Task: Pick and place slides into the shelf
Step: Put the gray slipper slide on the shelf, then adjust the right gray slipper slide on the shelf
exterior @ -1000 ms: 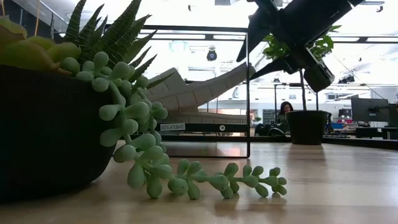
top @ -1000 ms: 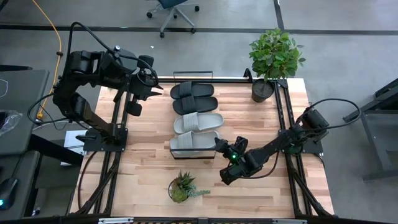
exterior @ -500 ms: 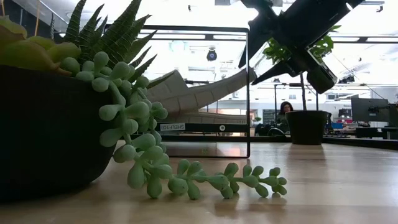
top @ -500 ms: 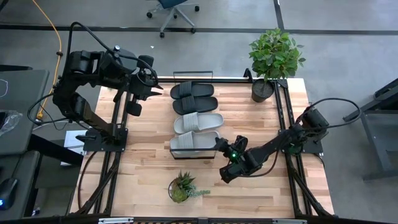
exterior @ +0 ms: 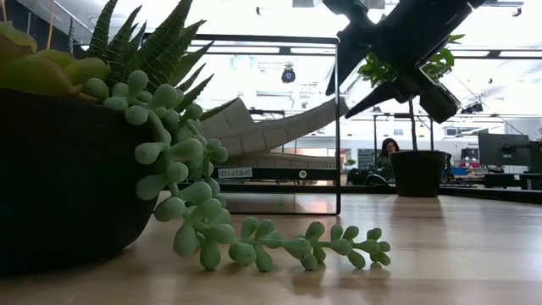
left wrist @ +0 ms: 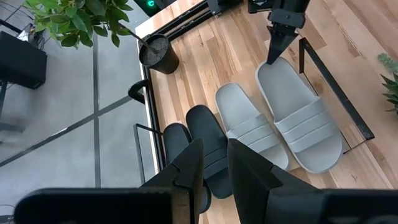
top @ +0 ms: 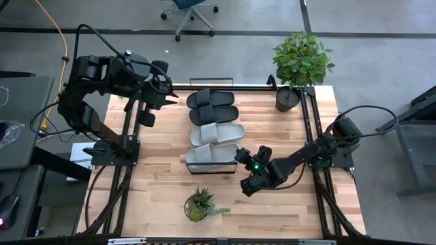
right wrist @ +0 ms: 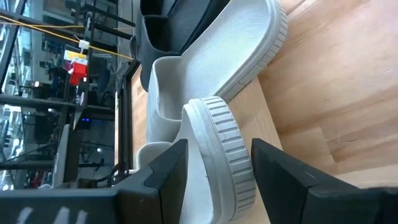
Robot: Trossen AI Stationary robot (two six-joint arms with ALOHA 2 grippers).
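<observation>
Straddling the last light grey slide's (right wrist: 217, 130) heel on the shelf (top: 193, 165), the right gripper's (right wrist: 214, 165) open jaws risked dragging it off when lifting

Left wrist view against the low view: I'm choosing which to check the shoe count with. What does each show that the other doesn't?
Only the left wrist view shows all four slides in a row: two black slides and two grey slides, plus the left gripper. Only the low view shows the trailing succulent up close and a seated person far behind. Both show the right gripper at the end grey slide and the leafy potted plant.
</observation>
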